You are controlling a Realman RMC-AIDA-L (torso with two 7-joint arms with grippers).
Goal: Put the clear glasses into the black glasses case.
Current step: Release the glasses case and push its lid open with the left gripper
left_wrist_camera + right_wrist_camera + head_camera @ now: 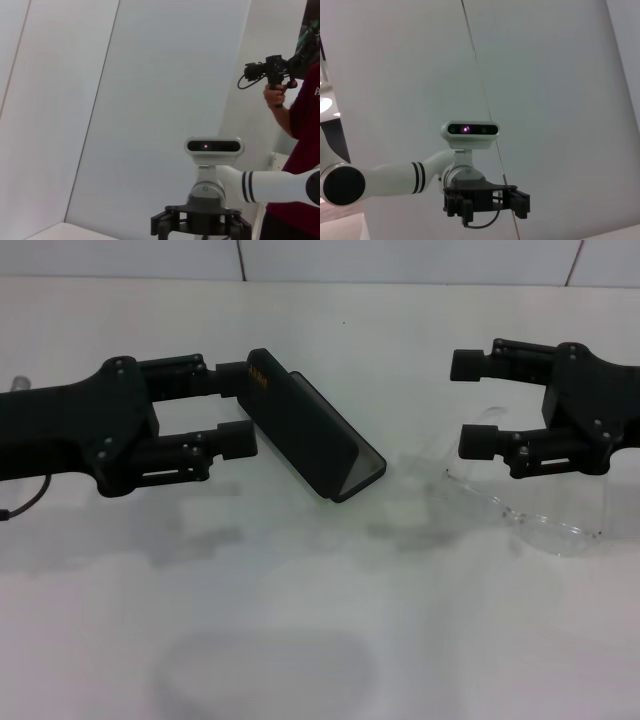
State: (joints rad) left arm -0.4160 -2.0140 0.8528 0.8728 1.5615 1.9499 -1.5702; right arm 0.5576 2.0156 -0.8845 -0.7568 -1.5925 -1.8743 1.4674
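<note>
The black glasses case [305, 430] lies slanted on the white table [320, 620] left of centre. Its orange mark faces up at its far left end, and a grey edge shows along its right side. My left gripper [240, 410] is open, with its fingertips high above the table; they only look close to that marked end of the case. The clear glasses [530, 515] rest on the table at the right. My right gripper [472, 403] hovers high above the table, open and holding nothing. Neither wrist view shows the case or the glasses.
Behind the table stands a white wall [400, 260]. In the left wrist view, a person in a dark red shirt [295, 150] holds a camera beside the robot's right arm. The left arm appears in the right wrist view.
</note>
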